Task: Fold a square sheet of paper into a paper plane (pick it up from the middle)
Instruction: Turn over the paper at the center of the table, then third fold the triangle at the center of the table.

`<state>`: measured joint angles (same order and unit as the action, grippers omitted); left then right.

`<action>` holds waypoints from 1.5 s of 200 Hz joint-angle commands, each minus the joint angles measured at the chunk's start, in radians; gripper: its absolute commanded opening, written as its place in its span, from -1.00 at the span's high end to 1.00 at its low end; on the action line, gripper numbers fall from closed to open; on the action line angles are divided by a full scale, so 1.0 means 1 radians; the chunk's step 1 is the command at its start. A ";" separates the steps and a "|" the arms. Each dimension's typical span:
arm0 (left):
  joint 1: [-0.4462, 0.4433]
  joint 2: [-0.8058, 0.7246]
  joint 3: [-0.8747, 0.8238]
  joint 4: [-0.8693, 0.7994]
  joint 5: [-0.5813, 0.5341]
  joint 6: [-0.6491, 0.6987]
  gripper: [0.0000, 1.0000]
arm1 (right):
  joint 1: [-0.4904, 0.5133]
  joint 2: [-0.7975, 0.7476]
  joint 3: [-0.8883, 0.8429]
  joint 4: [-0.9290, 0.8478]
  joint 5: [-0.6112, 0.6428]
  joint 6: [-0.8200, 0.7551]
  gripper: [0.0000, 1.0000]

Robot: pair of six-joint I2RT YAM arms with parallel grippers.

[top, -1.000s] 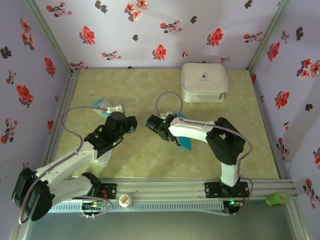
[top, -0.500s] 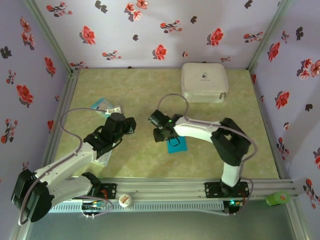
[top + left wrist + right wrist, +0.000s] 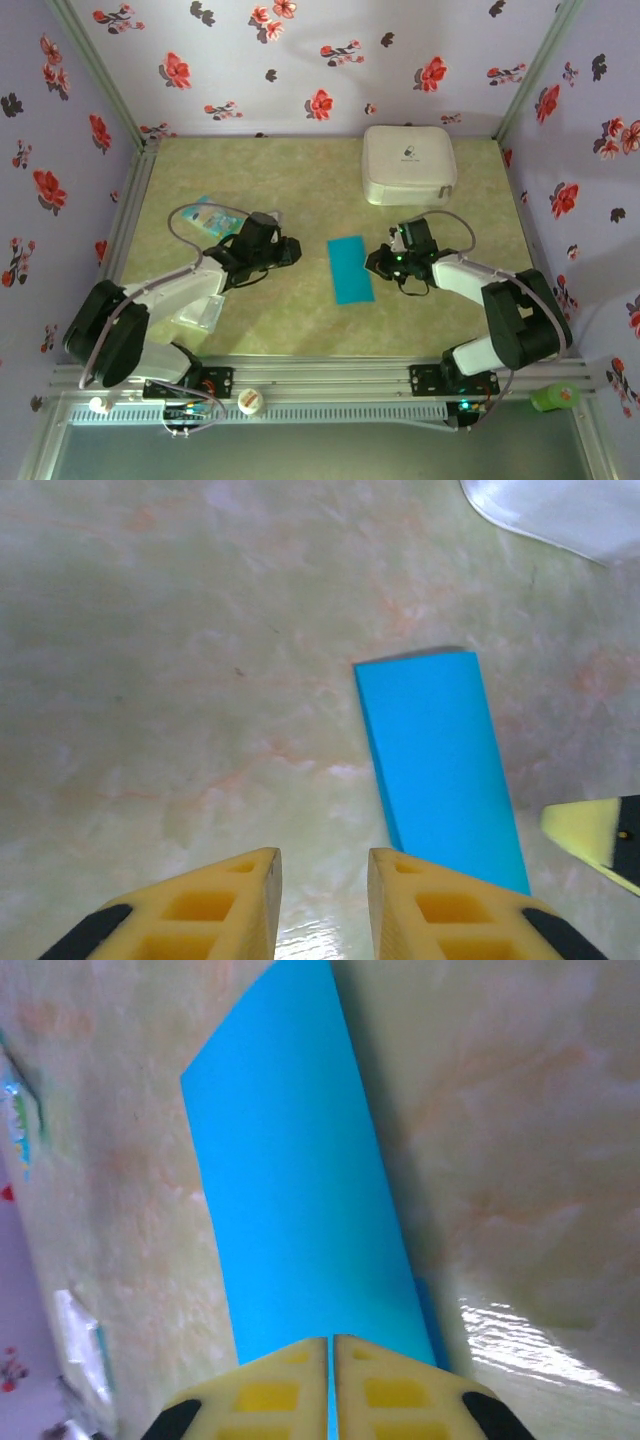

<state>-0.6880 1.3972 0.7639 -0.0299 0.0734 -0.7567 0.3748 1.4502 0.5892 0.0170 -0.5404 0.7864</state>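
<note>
Paper [image 3: 350, 269]: you have it lying flat on the table [image 3: 300, 175], mid-field. It is folded to a long narrow rectangle, with the long side running away from the arm bases. It is teal-blue with straight edges and square corners, and no point is formed yet. It sits between the two grippers.

Left gripper [image 3: 290, 250]: it is on the paper's left and aimed toward it, near but apart. In your left wrist view the fingers [image 3: 235, 900] stand released with a plain gap between them, and only bare table shows in the gap. The paper lies ahead and to the right of that gap, untouched.

Right gripper [image 3: 372, 264]: it is at the paper's right edge, aimed left across it. In your right wrist view the fingertips [image 3: 280, 1375] are nearly closed with a narrow gap, and nothing shows pinched between them. From that camera they overlap the paper's near end. From the left wrist camera one yellow tip sits just beside the paper's right edge. You cannot tell from these views whether the tips press on the sheet or stand just off it.

Also on the table:
- A white case [image 3: 408, 165] is at the far right, well apart from the paper.
- A small pale-blue packet [image 3: 205, 212] is at the far left.
- A clear packet [image 3: 200, 312] lies beside the left arm.
</note>
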 commanded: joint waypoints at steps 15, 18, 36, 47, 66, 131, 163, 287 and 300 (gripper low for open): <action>-0.005 0.047 0.051 0.036 0.096 0.008 0.42 | -0.009 0.061 -0.032 0.144 -0.120 0.053 0.85; -0.007 0.049 0.051 0.036 0.098 0.006 0.42 | -0.011 0.067 -0.034 0.146 -0.117 0.053 0.85; -0.010 0.065 0.057 0.036 0.111 0.003 0.42 | -0.029 0.106 -0.054 0.180 -0.133 0.057 0.85; -0.012 0.074 0.062 0.036 0.120 0.004 0.42 | -0.043 0.124 -0.075 0.212 -0.139 0.066 0.86; -0.015 0.089 0.069 0.038 0.136 0.002 0.42 | -0.061 0.153 -0.117 0.264 -0.143 0.083 0.86; -0.016 0.171 0.101 0.058 0.216 -0.042 0.37 | -0.057 0.232 -0.183 0.433 -0.143 0.204 0.87; -0.017 0.225 0.123 0.075 0.259 -0.068 0.35 | -0.021 0.231 -0.169 0.433 -0.107 0.231 0.87; -0.042 0.405 0.202 0.042 0.316 -0.117 0.33 | 0.036 0.234 -0.122 0.360 -0.040 0.234 0.86; -0.046 0.419 0.209 0.046 0.325 -0.114 0.36 | 0.036 0.236 -0.122 0.357 -0.038 0.236 0.85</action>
<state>-0.7219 1.7832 0.9398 0.0223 0.3717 -0.8593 0.3996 1.6451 0.4679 0.4446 -0.6270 1.0065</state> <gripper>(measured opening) 0.330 0.072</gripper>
